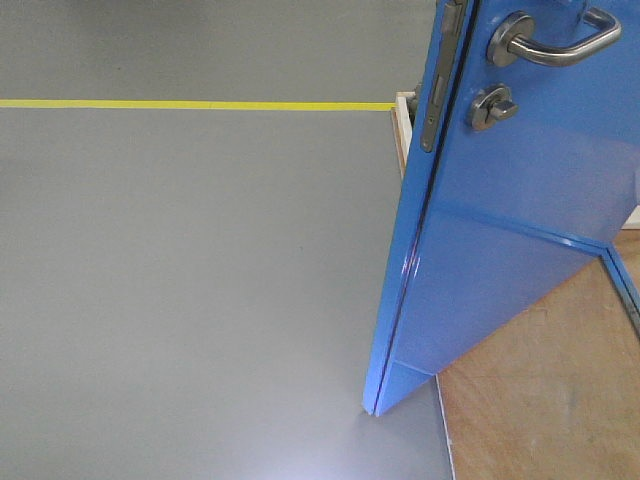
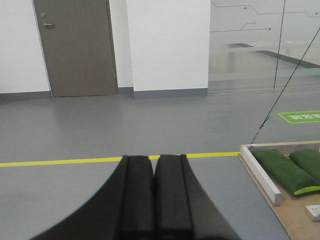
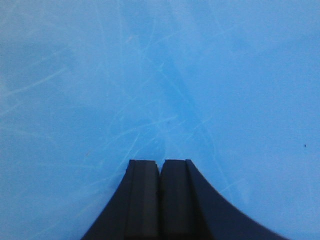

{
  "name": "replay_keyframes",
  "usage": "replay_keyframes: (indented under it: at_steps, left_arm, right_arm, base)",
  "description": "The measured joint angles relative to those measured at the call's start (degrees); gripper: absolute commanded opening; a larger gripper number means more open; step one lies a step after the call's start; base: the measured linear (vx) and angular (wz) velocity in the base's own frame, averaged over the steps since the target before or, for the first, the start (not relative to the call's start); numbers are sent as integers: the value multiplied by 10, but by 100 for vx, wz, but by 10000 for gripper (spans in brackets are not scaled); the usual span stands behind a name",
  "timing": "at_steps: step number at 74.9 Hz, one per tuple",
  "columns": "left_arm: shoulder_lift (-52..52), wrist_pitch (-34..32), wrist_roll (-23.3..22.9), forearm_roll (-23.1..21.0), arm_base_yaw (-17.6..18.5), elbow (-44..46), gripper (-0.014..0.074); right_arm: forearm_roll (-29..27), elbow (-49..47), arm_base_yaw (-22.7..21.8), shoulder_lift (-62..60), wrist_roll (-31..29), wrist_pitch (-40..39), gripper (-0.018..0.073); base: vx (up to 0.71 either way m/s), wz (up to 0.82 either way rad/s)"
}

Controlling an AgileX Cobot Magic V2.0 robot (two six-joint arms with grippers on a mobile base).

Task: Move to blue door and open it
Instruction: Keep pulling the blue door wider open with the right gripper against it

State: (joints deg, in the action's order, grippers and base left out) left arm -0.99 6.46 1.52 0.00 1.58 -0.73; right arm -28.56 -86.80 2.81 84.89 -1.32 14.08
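The blue door [image 1: 500,250] stands ajar at the right of the front view, its edge turned toward me. Its steel lever handle [image 1: 560,45] and round thumb-turn lock [image 1: 490,105] sit near the top. No gripper shows in the front view. My right gripper [image 3: 160,162] is shut and empty, with its tips very close to the scratched blue door face [image 3: 160,75], which fills the right wrist view. My left gripper [image 2: 154,157] is shut and empty, pointing out over the grey floor, away from the door.
A yellow floor line [image 1: 190,104] crosses the grey floor. The door stands on a wooden base [image 1: 560,380] with a white wooden frame edge [image 2: 260,172]. Green cushions [image 2: 285,170] lie on that base. A grey room door [image 2: 75,47] and a glass wall [image 2: 260,45] stand far off.
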Motion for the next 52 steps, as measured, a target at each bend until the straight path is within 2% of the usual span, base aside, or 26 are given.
replay_keyframes:
  at_steps: [52]
  left_arm:
    - [0, 0, 0, 0, 0, 0, 69]
  right_arm:
    - [-1, 0, 0, -3, 0, -2, -1]
  base:
    - [16, 5]
